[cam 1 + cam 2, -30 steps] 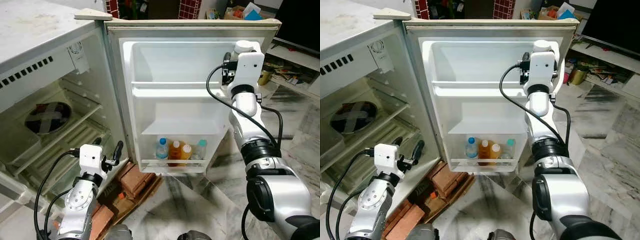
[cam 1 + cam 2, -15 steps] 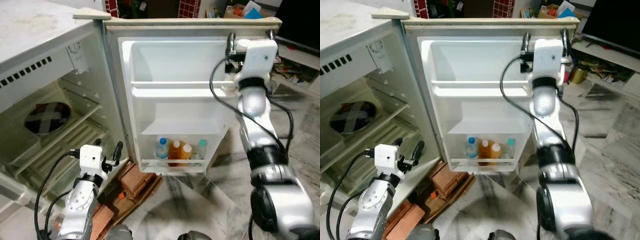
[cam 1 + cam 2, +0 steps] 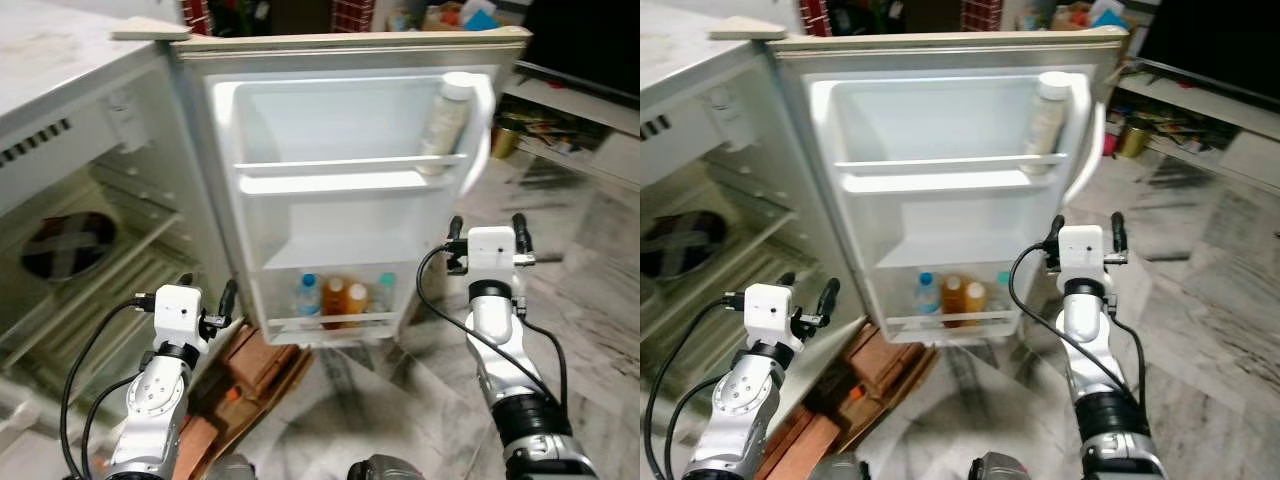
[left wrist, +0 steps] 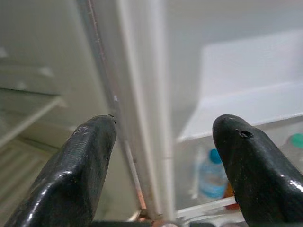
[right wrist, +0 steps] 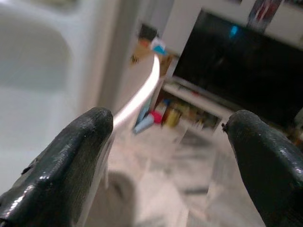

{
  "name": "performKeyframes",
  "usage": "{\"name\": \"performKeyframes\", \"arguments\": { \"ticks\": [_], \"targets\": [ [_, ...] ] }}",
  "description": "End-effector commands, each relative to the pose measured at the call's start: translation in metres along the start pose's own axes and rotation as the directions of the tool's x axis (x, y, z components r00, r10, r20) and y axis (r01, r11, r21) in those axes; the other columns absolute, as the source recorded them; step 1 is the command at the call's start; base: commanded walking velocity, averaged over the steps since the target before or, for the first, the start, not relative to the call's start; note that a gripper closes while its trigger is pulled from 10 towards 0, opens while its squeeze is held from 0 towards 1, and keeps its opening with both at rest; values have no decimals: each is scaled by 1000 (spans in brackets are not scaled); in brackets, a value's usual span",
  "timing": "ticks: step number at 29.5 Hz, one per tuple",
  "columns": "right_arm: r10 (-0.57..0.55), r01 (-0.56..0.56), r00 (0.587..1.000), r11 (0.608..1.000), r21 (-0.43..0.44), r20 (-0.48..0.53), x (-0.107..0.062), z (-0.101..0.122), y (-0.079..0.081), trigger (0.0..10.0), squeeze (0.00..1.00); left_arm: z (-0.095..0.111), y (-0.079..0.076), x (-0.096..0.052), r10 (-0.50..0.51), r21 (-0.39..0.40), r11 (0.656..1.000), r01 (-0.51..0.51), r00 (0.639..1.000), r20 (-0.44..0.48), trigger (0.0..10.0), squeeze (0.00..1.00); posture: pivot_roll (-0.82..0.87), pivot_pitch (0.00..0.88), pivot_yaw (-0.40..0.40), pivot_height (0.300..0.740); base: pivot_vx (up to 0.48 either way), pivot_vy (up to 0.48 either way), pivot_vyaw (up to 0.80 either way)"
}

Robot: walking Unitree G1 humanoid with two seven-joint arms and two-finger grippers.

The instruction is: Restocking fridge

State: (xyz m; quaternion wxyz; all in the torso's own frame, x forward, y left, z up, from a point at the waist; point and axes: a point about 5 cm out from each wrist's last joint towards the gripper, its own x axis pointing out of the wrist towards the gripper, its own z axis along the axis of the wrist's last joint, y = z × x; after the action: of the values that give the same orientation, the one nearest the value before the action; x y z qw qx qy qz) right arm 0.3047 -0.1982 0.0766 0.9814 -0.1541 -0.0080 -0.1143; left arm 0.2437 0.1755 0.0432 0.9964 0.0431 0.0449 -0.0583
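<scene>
Fridge door (image 3: 340, 200) wide open, inner side facing the camera. White bottle (image 3: 444, 122) standing tilted on the upper door shelf (image 3: 340, 172), up at 1 o'clock, leaning against the door's edge. Down on the bottom door shelf (image 3: 330, 322), at 6 o'clock of the door: clear bottle with blue cap (image 3: 308, 297), two orange bottles (image 3: 344, 300) just beside it, one more clear bottle with a teal cap (image 3: 384, 294) at their 3 o'clock. Right gripper (image 3: 484, 228) raised at 4 o'clock of the door, near its free edge, fingers spread wide, nothing between them. Left gripper (image 3: 206, 296) low at 8 o'clock, by the door's hinge side, fingers spread apart too, empty. Fridge interior (image 3: 90, 250) over at 9 o'clock, wire shelves, dark round item (image 3: 68, 234) lying inside. Bricks (image 3: 240, 360) under the door, marble floor (image 3: 400, 400) below.
</scene>
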Motion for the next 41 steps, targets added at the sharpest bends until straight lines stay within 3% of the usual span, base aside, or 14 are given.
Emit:
{"name": "performKeyframes", "arguments": {
  "ticks": [1,5,15,19,35,41],
  "targets": [
    [28,-28,998,1000,11,-51,-2,-9,5,10000,0,-5,-6,-3,-6,-12,1000,5,1000,-26,10000,0,147,0,-7,740,0,0,0],
    [71,-69,995,997,33,-68,-2,-11,13,10000,0,-6,-9,-5,-1,-15,1000,1,999,-34,10000,0,149,2,-10,740,0,0,0],
    [155,-137,978,982,131,-138,-4,-22,20,10000,0,-6,-8,-5,32,-13,999,-33,998,-48,10000,0,137,2,-16,740,0,-480,0],
    [183,-167,976,977,129,-119,-4,-20,21,10000,0,-7,-12,-2,31,-17,999,-32,998,-60,10000,0,126,0,-17,740,0,-480,0],
    [286,-281,958,952,121,-30,-9,-8,39,10000,0,-4,-7,7,90,-9,996,-91,995,-51,10000,0,114,10,-31,740,0,-480,759],
    [279,-272,960,953,135,-36,-6,-8,37,10000,0,-4,-9,8,89,8,996,-89,995,-46,10000,0,111,11,-30,740,0,0,632]
  ]
}}
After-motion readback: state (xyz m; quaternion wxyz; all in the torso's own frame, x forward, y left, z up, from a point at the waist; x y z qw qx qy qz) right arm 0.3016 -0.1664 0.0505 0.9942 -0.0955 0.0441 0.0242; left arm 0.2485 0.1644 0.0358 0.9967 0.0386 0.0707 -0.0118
